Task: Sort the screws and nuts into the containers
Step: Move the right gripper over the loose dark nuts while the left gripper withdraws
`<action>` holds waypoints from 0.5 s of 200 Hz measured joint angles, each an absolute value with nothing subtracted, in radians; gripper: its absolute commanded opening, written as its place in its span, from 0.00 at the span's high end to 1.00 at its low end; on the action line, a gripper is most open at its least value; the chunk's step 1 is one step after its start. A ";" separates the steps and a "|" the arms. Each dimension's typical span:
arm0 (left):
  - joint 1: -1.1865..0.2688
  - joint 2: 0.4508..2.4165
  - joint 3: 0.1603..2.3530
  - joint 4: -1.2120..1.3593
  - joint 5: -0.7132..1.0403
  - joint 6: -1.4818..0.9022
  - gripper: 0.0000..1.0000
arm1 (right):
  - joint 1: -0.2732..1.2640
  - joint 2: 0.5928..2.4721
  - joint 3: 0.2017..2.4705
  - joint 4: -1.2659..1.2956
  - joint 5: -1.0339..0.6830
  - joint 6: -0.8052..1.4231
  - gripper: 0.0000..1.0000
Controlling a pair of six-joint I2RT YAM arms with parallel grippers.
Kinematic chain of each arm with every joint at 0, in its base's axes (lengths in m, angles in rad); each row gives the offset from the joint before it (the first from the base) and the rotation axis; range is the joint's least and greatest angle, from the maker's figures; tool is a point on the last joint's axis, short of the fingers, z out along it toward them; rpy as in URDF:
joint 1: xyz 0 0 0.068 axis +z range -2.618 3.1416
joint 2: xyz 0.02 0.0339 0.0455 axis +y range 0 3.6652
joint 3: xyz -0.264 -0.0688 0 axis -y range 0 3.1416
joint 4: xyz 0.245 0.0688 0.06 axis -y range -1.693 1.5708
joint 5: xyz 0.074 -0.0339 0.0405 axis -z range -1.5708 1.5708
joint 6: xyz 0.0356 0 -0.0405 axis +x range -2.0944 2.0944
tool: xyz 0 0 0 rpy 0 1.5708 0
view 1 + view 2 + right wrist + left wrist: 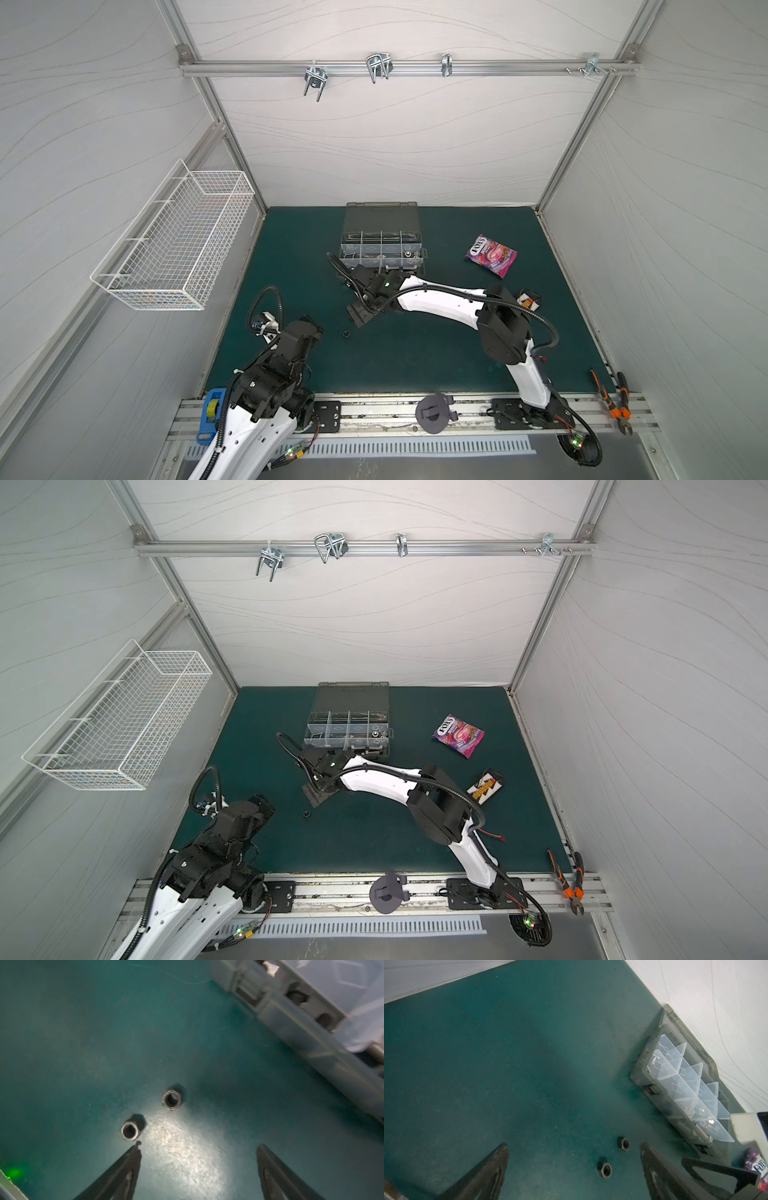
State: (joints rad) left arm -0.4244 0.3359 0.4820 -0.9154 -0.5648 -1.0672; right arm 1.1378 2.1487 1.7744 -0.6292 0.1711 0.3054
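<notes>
Right wrist view: right gripper (198, 1145) w/ jaws open and empty, one tip just beside the nearer nut (129, 1130) on the mat (62, 1043), other nut (172, 1099) closer to the case (311, 1043), so I think it should centre over one nut before closing; left gripper (573, 1145) also open.

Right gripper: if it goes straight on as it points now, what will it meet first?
Probably the nearer dark metal hexagonal nut, just ahead of one fingertip; depth is unclear.

The white-shelled, black-jointed left arm (249, 436) and right arm (440, 301) are carrying ribbed black cable conduits (547, 324) and green lights (387, 284).
</notes>
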 measured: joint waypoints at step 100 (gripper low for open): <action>-0.424 0.377 0.474 -0.925 -0.567 -1.104 0.01 | 1.144 2.342 1.971 -0.677 0.117 0.252 0.38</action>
State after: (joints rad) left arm -0.4244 0.3767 0.4744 -0.9253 -0.5674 -1.1042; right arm 1.1442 2.3417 1.9709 -0.6765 0.1173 0.2516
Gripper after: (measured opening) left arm 0.993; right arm 0.643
